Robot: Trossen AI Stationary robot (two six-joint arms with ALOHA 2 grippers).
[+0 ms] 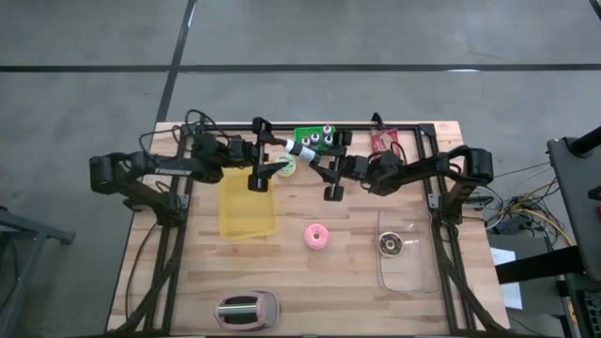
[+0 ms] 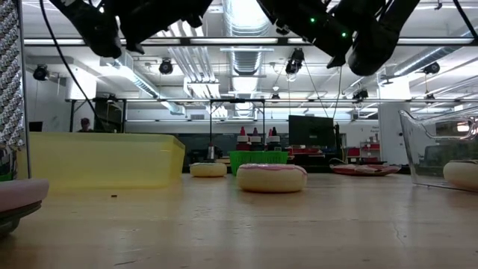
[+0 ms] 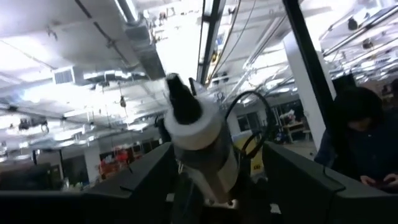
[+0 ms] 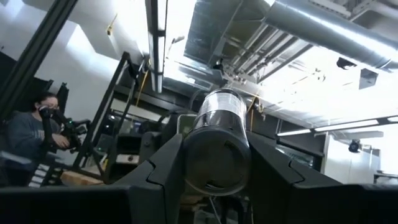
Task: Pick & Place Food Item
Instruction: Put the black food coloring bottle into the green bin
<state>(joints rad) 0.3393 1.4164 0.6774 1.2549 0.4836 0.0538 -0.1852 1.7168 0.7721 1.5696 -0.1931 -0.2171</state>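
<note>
Both arms reach inward over the table's (image 1: 357, 282) far half, wrists tipped so each wrist camera looks up at the ceiling.

Left gripper (image 1: 266, 167): above the far end of the yellow bin (image 1: 247, 207), part open around a white-collared bottle (image 3: 198, 146) with a dark spout. The bottle stands between the two fingers (image 3: 140, 180) in the left wrist view.

Right gripper (image 1: 324, 167): just beside the green rack (image 1: 315, 139), raised off the table. It grips the base of the same bottle, held between its fingers (image 4: 158, 171).

Pink donut (image 1: 316, 236): flat on the wood at mid-table, between the bin and the clear container (image 1: 406, 249), touching neither. A second donut (image 1: 391, 245) sits inside that container. Toaster (image 1: 247, 311) at the near edge.

A person (image 4: 28, 134) is visible beyond the table in both wrist views.
</note>
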